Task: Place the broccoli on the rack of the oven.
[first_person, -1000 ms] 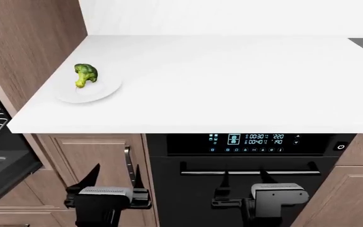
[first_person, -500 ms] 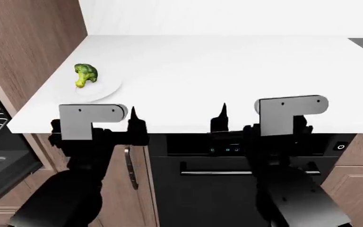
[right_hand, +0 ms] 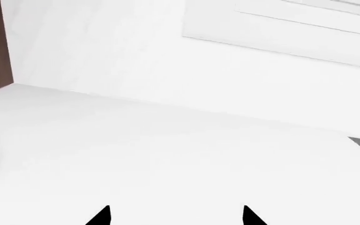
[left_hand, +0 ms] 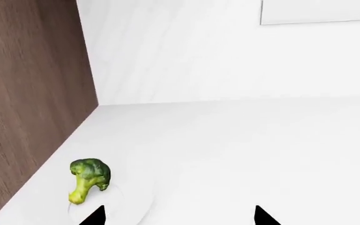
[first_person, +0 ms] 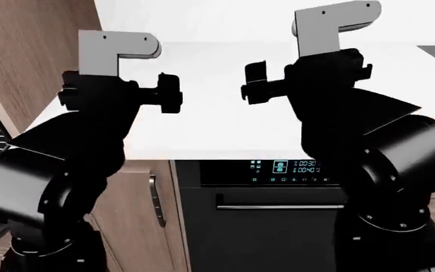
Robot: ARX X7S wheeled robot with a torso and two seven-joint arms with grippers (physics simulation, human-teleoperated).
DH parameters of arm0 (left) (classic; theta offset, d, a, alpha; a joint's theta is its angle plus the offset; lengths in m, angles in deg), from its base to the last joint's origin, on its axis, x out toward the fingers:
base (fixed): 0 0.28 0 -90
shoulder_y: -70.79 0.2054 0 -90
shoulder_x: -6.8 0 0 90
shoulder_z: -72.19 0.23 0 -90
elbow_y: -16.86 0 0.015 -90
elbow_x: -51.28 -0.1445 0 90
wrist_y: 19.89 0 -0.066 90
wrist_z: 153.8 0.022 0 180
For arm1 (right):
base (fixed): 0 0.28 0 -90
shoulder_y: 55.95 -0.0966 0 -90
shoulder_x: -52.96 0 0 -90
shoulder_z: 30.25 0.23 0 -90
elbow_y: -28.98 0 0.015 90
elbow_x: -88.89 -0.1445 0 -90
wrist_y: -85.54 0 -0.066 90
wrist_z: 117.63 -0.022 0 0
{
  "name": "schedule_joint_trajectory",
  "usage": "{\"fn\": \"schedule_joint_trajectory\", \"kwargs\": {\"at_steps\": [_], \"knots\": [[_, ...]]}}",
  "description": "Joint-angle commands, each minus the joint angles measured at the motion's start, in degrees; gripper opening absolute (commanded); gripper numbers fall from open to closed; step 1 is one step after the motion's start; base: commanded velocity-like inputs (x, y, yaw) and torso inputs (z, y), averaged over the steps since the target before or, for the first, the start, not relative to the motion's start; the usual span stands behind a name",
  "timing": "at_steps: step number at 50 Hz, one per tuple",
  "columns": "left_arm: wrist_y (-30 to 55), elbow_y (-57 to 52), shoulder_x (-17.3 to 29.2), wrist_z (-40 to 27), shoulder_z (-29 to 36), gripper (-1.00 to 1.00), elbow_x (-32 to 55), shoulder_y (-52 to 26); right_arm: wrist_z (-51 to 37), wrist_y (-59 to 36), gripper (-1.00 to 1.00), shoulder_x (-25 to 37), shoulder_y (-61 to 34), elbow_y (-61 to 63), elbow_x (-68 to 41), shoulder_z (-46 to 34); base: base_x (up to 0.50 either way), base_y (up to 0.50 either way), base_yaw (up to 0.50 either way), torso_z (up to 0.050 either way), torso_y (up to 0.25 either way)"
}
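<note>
At the lower left of the left wrist view, the broccoli (left_hand: 89, 179) is lying on a white plate (left_hand: 114, 212) on the tabletop (left_hand: 243, 154) near the brown wood panel (left_hand: 30, 103), while the left end effector (left_hand: 176, 216) and right end effector (right_hand: 175, 218) are both showing their fingertips spread apart and holding nothing.

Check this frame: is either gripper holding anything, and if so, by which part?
Nothing is held. The left gripper and the right gripper both show spread, empty fingertips. The small dark green broccoli floret sits untouched on the white round plate on the white countertop.
</note>
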Motion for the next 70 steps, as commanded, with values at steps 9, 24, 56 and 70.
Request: {"fn": "schedule_joint_trajectory", "kwargs": {"at_steps": [9, 24, 56, 70], "knots": [[-11.12, 30.93, 1.64, 1.89, 3.68, 1.0, -3.88, -15.02, 2.56, 11.23, 1.0, 3.28, -13.73, -29.71, 2.04, -3.35, 0.0, 0.0, 0.0, 0.0, 0.0], [-13.96, 35.73, 1.95, 2.45, 5.54, 1.0, -4.23, -15.3, 5.05, 15.39, 1.0, 4.04, -13.42, -34.81, 2.52, -5.3, 0.0, 0.0, 0.0, 0.0, 0.0], [-14.71, 36.33, 3.15, 2.18, 7.03, 1.0, -3.72, -15.19, 7.33, 17.31, 1.0, 5.62, -12.81, -36.13, 2.98, -9.47, 0.0, 0.0, 0.0, 0.0, 0.0], [-15.78, 37.11, 3.33, 1.97, 7.19, 1.0, -3.4, -14.77, 6.53, 18.37, 1.0, 5.72, -12.22, -36.87, 3.11, -9.08, 0.0, 0.47, 0.0, 0.0, 0.0]]}}
